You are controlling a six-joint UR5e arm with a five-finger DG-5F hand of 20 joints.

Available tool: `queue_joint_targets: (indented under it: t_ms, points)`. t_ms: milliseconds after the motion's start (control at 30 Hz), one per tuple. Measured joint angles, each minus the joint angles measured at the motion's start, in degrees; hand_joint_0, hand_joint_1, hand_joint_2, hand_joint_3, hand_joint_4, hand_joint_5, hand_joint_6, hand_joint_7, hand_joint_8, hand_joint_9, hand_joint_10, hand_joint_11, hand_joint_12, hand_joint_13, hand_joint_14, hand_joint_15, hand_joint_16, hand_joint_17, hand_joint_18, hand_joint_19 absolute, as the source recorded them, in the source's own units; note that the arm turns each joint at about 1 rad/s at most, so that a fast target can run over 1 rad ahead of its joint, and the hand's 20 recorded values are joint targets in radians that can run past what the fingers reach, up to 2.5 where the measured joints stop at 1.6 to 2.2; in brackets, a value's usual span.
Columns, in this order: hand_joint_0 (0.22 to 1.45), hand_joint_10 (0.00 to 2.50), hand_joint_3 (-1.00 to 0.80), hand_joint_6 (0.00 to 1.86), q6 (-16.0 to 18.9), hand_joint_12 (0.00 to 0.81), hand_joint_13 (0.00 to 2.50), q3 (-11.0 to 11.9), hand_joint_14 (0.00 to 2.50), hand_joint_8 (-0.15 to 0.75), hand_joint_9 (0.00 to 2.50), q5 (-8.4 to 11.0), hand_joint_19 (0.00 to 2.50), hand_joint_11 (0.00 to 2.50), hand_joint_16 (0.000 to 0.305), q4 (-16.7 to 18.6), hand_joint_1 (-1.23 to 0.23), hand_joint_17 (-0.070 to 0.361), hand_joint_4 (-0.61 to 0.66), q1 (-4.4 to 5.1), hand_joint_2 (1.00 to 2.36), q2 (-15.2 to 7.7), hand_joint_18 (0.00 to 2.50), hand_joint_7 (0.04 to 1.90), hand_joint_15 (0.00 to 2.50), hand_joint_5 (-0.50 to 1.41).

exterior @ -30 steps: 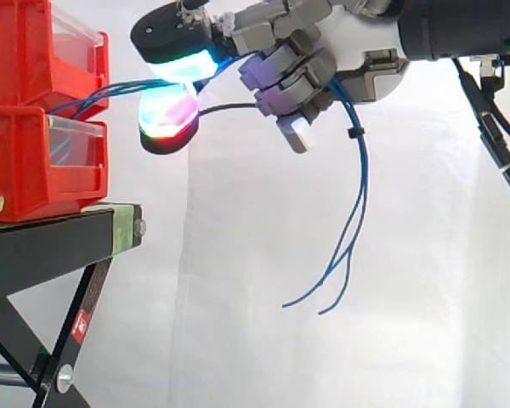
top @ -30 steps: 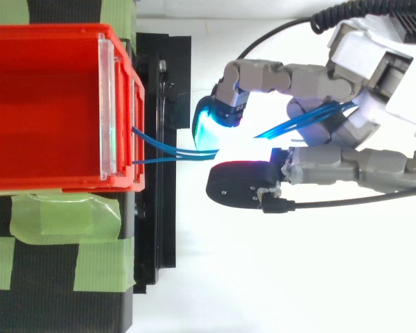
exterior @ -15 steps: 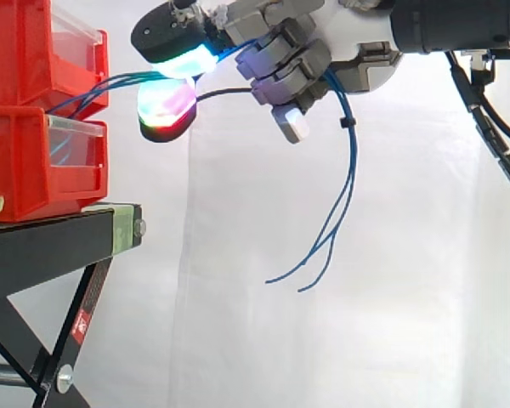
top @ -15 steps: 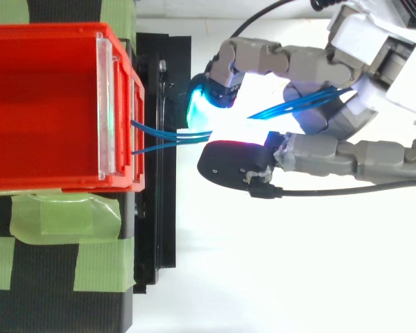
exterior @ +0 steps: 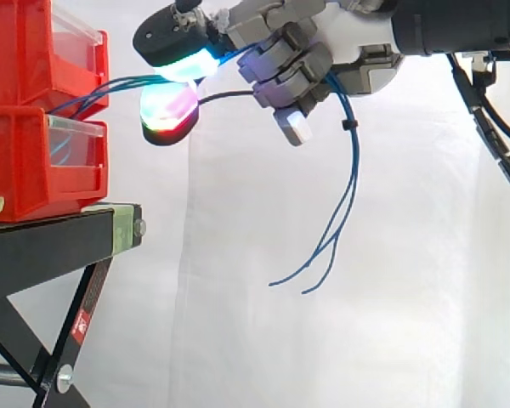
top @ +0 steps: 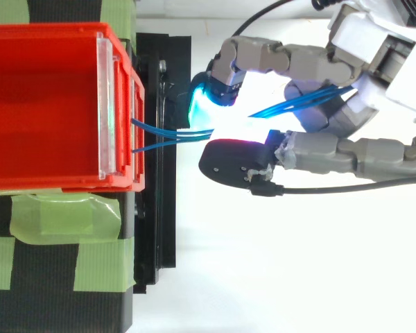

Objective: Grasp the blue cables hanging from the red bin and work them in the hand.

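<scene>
- My hand [exterior: 340, 42] was closed on the cables [exterior: 350, 170]: two glowing pads [exterior: 180, 64] pinched them, and the other fingers were curled over them at the palm.
- The cables left the front of the bin [top: 41, 104], at 9 o'clock from the hand, and crossed the open gap to the pads.
- Beyond the palm, the cables hung toward 6 o'clock, with their loose ends curling toward 7 o'clock, free of everything.
- The bin sat on the stand [exterior: 51, 246], at 8 o'clock from the hand.
</scene>
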Motion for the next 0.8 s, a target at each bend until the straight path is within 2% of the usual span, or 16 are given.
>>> queue_joint_targets:
  t_ms: [33, 100, 167, 200, 267, 300, 333, 400, 433, 467, 500, 567, 600, 667, 767, 800]
  points:
    - [1.03, 2.5, -0.26, 0.01, 0.0, 0.712, 2.02, 0.0, 2.5, 0.535, 1.78, 0.01, 0.65, 2.5, 0.237, 0.0, -0.74, 0.178, 0.22, 0.0, 1.03, 0.0, 2.5, 1.28, 1.97, 0.34]
    - [1.06, 2.5, -0.5, 0.01, 0.0, 0.712, 2.02, 0.0, 2.5, 0.535, 1.78, 0.03, 0.65, 2.5, 0.237, -0.1, -0.74, 0.178, 0.24, -0.01, 1.02, 0.0, 2.5, 1.27, 1.97, 0.34]
    - [1.15, 2.5, -0.25, 0.0, 0.0, 0.712, 2.02, 0.0, 2.5, 0.535, 1.78, 0.07, 0.65, 2.5, 0.237, -0.2, -0.72, 0.178, 0.24, -0.01, 1.02, 0.0, 2.5, 1.27, 1.97, 0.36]
    - [1.17, 2.5, 0.0, 0.0, 0.0, 0.712, 2.02, 0.0, 2.5, 0.535, 1.78, 0.09, 0.65, 2.5, 0.237, -0.2, -0.71, 0.178, 0.24, -0.01, 1.02, 0.0, 2.5, 1.27, 1.97, 0.37]
    - [1.14, 2.5, 0.22, 0.0, 0.0, 0.712, 2.02, 0.0, 2.5, 0.535, 1.78, 0.11, 0.65, 2.5, 0.237, -0.5, -0.7, 0.178, 0.23, -0.03, 1.01, 0.0, 2.5, 1.27, 1.97, 0.37]
    - [1.11, 2.5, 0.24, 0.0, 0.0, 0.712, 2.02, 0.0, 2.5, 0.535, 1.78, 0.12, 0.65, 2.5, 0.237, -0.7, -0.69, 0.178, 0.23, -0.03, 1.01, 0.0, 2.5, 1.28, 1.97, 0.38]
    - [1.02, 2.5, 0.04, 0.0, 0.0, 0.712, 2.02, 0.0, 2.5, 0.535, 1.78, 0.12, 0.65, 2.5, 0.237, -0.9, -0.71, 0.178, 0.24, -0.02, 1.02, 0.0, 2.5, 1.28, 1.97, 0.37]
    - [0.96, 2.5, -0.29, 0.01, 0.1, 0.712, 2.02, 0.0, 2.5, 0.535, 1.78, 0.11, 0.65, 2.5, 0.237, -1.5, -0.69, 0.178, 0.23, -0.04, 1.02, 0.0, 2.5, 1.28, 1.97, 0.35]
    - [0.99, 2.5, -0.3, 0.0, 0.1, 0.712, 2.02, 0.0, 2.5, 0.535, 1.78, 0.1, 0.65, 2.5, 0.237, -1.7, -0.68, 0.178, 0.23, -0.05, 1.02, 0.0, 2.5, 1.27, 1.97, 0.35]
    - [1.08, 2.5, -0.13, 0.01, 0.2, 0.712, 2.02, 0.0, 2.5, 0.535, 1.78, 0.08, 0.65, 2.5, 0.237, -1.8, -0.67, 0.178, 0.24, -0.04, 1.02, 0.0, 2.5, 1.27, 1.97, 0.35]
    - [1.11, 2.5, 0.09, 0.01, 0.2, 0.712, 2.02, 0.0, 2.5, 0.535, 1.78, 0.07, 0.65, 2.5, 0.237, -1.9, -0.67, 0.178, 0.24, -0.04, 1.02, 0.0, 2.5, 1.26, 1.97, 0.36]
    - [1.11, 2.5, 0.24, 0.01, 0.2, 0.712, 2.02, 0.0, 2.5, 0.535, 1.78, 0.01, 0.65, 2.5, 0.237, -1.6, -0.67, 0.178, 0.24, -0.03, 1.01, 0.0, 2.5, 1.26, 1.97, 0.37]
    - [1.05, 2.5, 0.15, 0.01, 0.2, 0.712, 2.02, 0.0, 2.5, 0.535, 1.78, -0.01, 0.65, 2.5, 0.237, -1.4, -0.68, 0.178, 0.26, -0.03, 1.01, 0.0, 2.5, 1.26, 1.97, 0.36]
    - [0.93, 2.5, -0.26, 0.01, 0.3, 0.712, 2.02, 0.0, 2.5, 0.535, 1.78, -0.04, 0.65, 2.5, 0.237, -1.1, -0.68, 0.178, 0.24, -0.02, 1.02, 0.0, 2.5, 1.26, 1.97, 0.34]
    - [0.93, 2.5, -0.58, 0.01, 0.3, 0.712, 2.02, 0.0, 2.5, 0.535, 1.78, -0.06, 0.65, 2.5, 0.237, -0.9, -0.65, 0.178, 0.26, -0.03, 1.02, 0.0, 2.5, 1.25, 1.97, 0.34]
    - [0.95, 2.5, -0.63, 0.01, 0.3, 0.712, 2.02, 0.0, 2.5, 0.535, 1.78, -0.05, 0.65, 2.5, 0.237, -0.9, -0.65, 0.178, 0.26, -0.03, 1.02, 0.0, 2.5, 1.25, 1.97, 0.34]
